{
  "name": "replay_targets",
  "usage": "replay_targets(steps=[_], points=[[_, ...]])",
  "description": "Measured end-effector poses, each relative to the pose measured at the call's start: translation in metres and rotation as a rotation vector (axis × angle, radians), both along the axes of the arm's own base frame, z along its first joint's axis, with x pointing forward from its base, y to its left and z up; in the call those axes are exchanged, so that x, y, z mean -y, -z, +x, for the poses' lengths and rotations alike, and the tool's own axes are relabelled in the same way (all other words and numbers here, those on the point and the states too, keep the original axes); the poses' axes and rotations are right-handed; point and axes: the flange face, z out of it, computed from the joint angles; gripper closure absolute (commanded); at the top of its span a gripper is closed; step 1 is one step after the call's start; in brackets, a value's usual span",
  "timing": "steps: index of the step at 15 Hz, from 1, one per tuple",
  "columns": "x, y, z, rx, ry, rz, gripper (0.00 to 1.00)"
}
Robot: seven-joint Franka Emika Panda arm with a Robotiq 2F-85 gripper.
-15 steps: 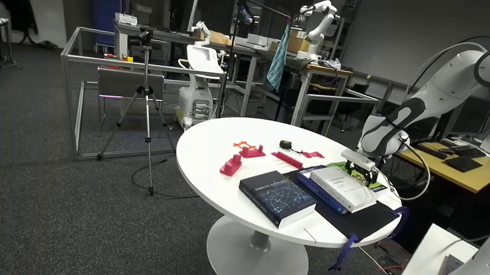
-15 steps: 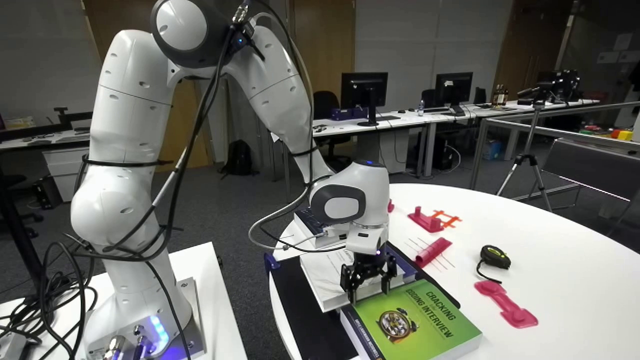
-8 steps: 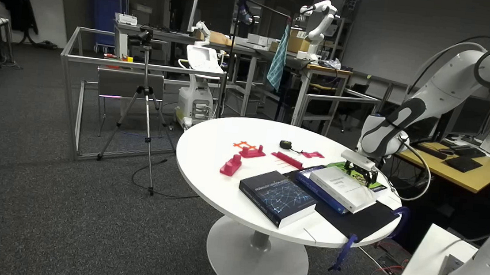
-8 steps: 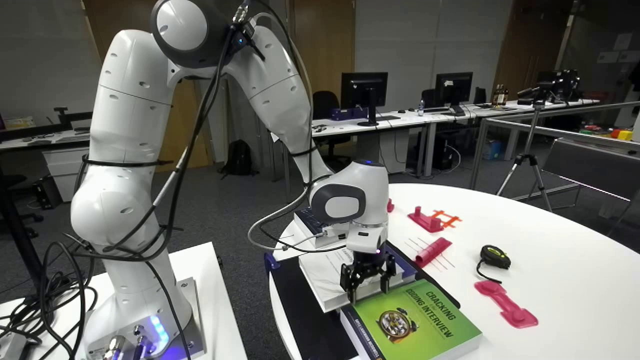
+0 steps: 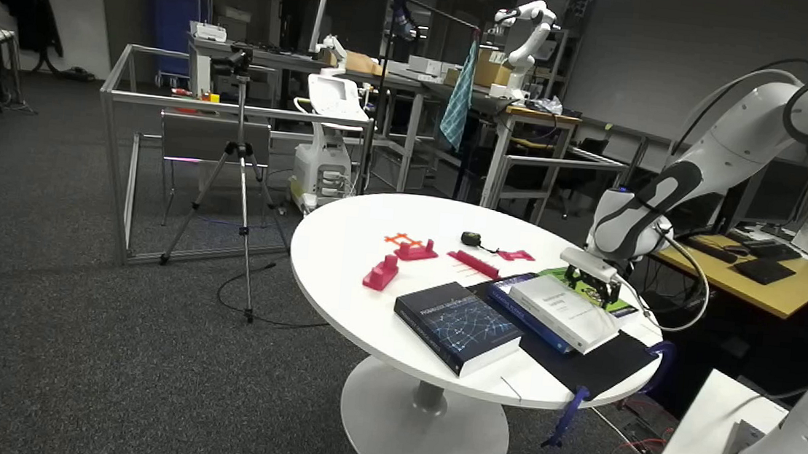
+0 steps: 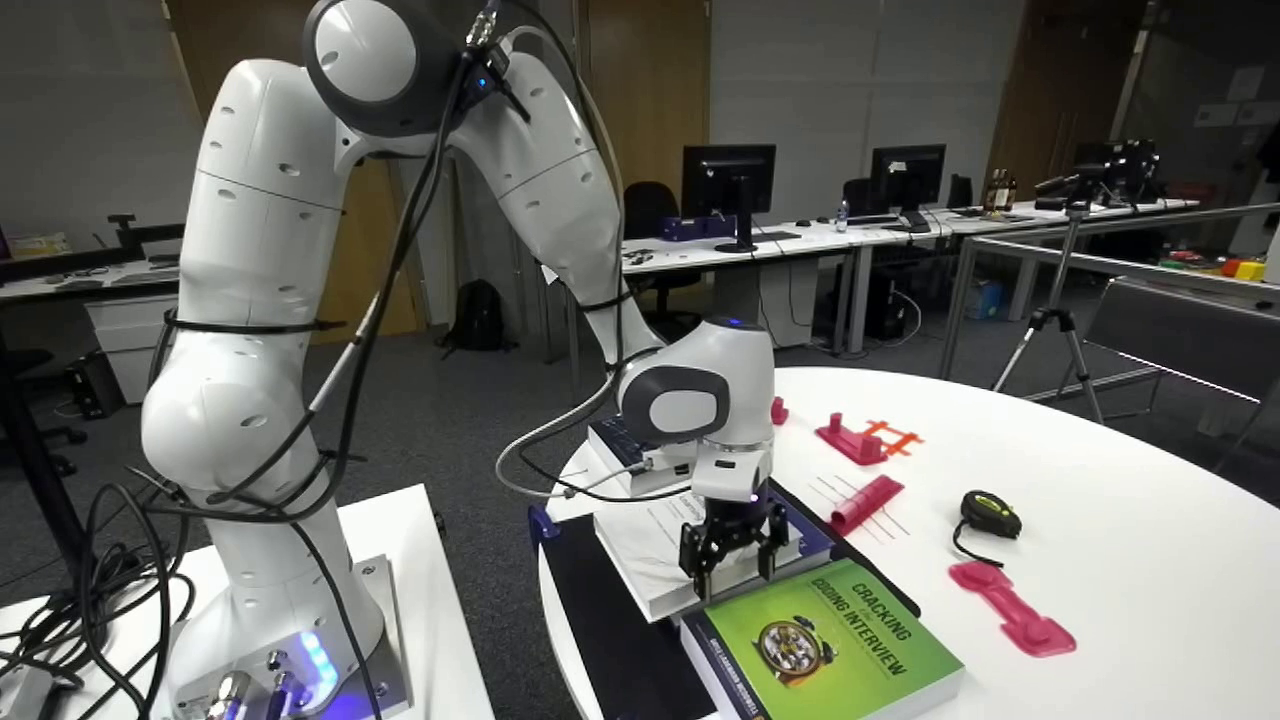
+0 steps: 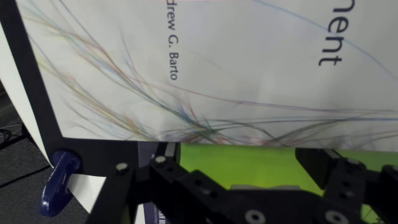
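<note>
My gripper (image 6: pixel 735 580) stands open with its jaws wide apart and nothing between them. It points down at the long side of a white book (image 6: pixel 645 560), its fingers (image 6: pixel 703 584) against or very close to that side. In the wrist view the white book (image 7: pixel 217 68) fills the upper part, and its edge hides the fingertips. Under the white book lies a blue book (image 5: pixel 529 318), partly covered. A thick green book (image 6: pixel 850 635) with an alarm clock on its cover lies beside them, just past the fingers; its green cover (image 7: pixel 242 165) shows between the jaws.
The books lie partly on a black sheet (image 6: pixel 620 610) at the edge of a round white table (image 5: pixel 343 251). A blue clamp (image 7: pixel 59 183) grips that edge. A dark book (image 5: pixel 458 323), a tape measure (image 6: pixel 990 513) and several pink pieces (image 6: pixel 1015 608) lie around.
The gripper has shifted slightly away from the green book, towards the dark book's side. The white book has slid a little the same way over the blue one. The jaws stay open.
</note>
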Motion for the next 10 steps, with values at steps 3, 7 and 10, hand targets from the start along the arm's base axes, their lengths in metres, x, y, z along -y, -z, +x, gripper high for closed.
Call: replay_targets(steps=[3,7,10], points=[[0.004,-0.018,0.005,0.043,0.009,-0.004,0.00],[0.034,-0.064,0.002,0.102,0.008,-0.059,0.00],[0.057,-0.087,-0.016,0.064,-0.073,-0.119,0.00]])
